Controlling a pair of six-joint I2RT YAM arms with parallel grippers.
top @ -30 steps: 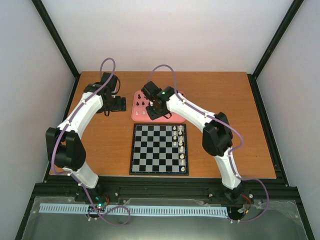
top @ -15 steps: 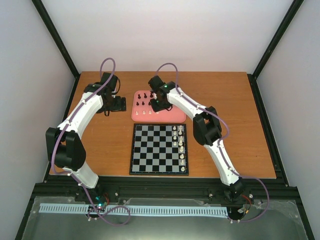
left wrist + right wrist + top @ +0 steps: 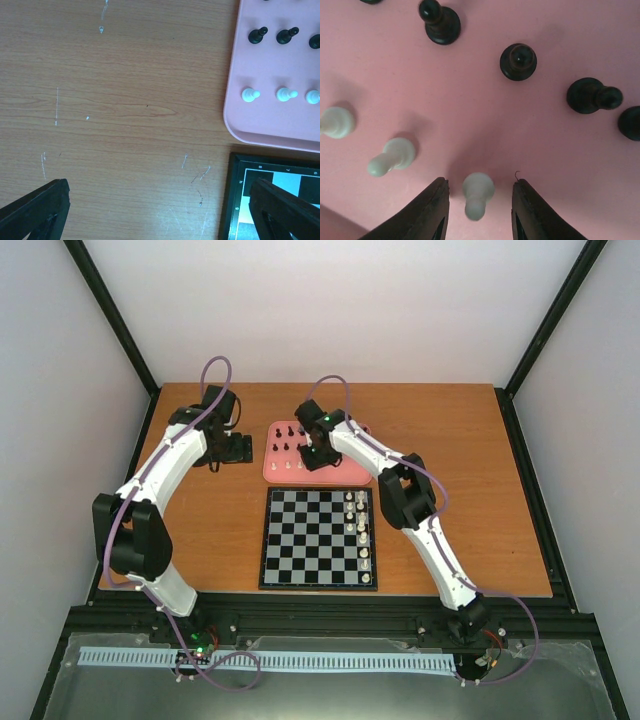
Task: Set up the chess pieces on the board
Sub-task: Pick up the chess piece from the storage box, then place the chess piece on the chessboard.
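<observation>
- As the right gripper (image 3: 480, 200) sank over the pink tray (image 3: 470, 110), its parted jaws narrowed around a white pawn (image 3: 478, 189) between them, not yet gripping it.
- Pickup seemed imminent; the left gripper (image 3: 160, 210) gaped empty.

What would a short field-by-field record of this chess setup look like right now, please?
right fingers: open, straddling a white pawn, gaps visible on both sides
left fingers: open, empty, over the table left of the tray
pink tray: holds standing black pieces and several white ones
board: white pieces along its right side only; no black ones visible
likely next move: close on the straddled pawn
</observation>
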